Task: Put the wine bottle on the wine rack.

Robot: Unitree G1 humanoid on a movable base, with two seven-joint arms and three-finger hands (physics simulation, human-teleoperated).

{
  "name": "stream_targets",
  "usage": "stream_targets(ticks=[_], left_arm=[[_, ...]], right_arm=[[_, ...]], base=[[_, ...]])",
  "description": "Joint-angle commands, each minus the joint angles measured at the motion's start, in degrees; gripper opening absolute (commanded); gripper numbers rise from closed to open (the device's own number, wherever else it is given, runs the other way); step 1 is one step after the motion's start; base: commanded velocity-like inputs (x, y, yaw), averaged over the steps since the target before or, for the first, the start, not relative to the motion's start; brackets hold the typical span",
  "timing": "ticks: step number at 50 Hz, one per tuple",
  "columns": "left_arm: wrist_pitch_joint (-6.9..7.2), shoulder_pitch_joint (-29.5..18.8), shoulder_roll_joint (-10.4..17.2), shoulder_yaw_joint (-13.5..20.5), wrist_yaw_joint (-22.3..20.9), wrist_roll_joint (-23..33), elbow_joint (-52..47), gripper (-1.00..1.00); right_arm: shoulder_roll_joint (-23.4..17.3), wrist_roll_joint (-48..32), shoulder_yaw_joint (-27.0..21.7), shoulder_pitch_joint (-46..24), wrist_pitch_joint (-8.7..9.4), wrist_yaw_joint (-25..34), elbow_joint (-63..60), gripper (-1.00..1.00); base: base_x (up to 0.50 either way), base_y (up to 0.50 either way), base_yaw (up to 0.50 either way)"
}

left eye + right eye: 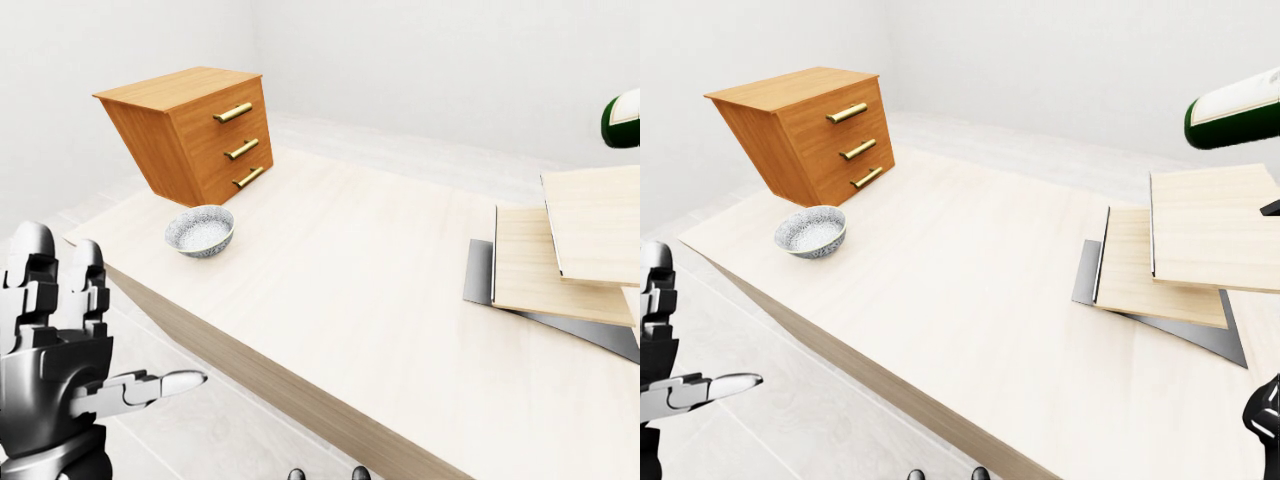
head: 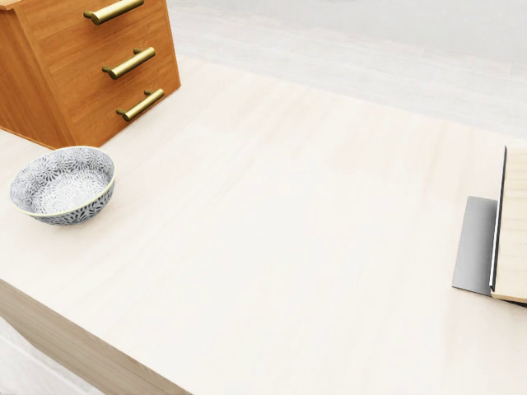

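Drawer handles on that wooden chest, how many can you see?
3, all brass bars on the chest at the table's far left in the left-eye view: top, middle, bottom, stacked one below another. Its other visible faces have none.

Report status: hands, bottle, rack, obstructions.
Left robot hand open, empty, low left. Right hand barely visible. Wine bottle above the wine rack, support unseen. Bowl, drawer chest well clear.

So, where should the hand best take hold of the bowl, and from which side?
Probably at the rim of the bowl, coming from above, one finger inside and the others outside. It stands upright and open on the table, its wall flaring outward, clear of the drawers. The left hand is nearest.
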Motion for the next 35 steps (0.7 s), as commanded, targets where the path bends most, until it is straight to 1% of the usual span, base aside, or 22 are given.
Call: stream_targets(ticks=[1, 7, 10, 19, 21, 24, 32, 35], left_arm=[[0.00, -0.4, 0.2, -0.3, 0.2, 0.4, 1.3, 1.00], [0.00, -0.5, 0.4, -0.5, 0.6, 0.2, 1.0, 1.00], [0.00, -0.5, 0.5, -0.6, 0.7, 0.3, 1.1, 1.00], [0.00, -0.3, 0.4, -1.0, 0.6, 0.9, 1.7, 1.00], [0.00, -0.3, 0.4, -1.2, 0.7, 1.3, 2.0, 1.00], [0.00, -0.1, 0.2, -1.6, 0.6, 1.9, 2.6, 1.00], [0.00, -0.2, 0.5, -1.6, 0.9, 1.6, 1.8, 1.00], [0.00, -0.2, 0.4, -1.7, 0.9, 1.7, 2.1, 1.00]], right_arm=[[-2.9, 10.9, -2.9, 2.0, -0.01, -4.3, 2.1, -1.00], [-4.1, 14.0, -2.5, 3.8, -0.01, -4.4, 3.2, -1.00], [-4.5, 14.1, -1.9, 5.1, -0.01, -4.1, 3.2, -1.00], [-5.8, 16.4, -3.3, 8.1, -0.01, -4.0, 3.6, -1.00], [-5.9, 17.8, -4.1, 8.6, -0.01, -5.3, 3.2, -1.00], [-5.7, 18.9, -5.0, 11.2, -0.01, -4.9, 3.4, -1.00], [-4.7, 18.8, -4.5, 14.4, -0.01, -3.5, 3.0, -1.00], [-4.5, 19.7, -5.8, 15.2, -0.01, -3.5, 3.5, -1.00]], base=[[0.00, 0.00, 0.00], [0.00, 0.00, 0.00], [0.00, 0.00, 0.00], [0.00, 0.00, 0.00], [0.00, 0.00, 0.00], [0.00, 0.00, 0.00], [0.00, 0.00, 0.00], [0.00, 0.00, 0.00]])
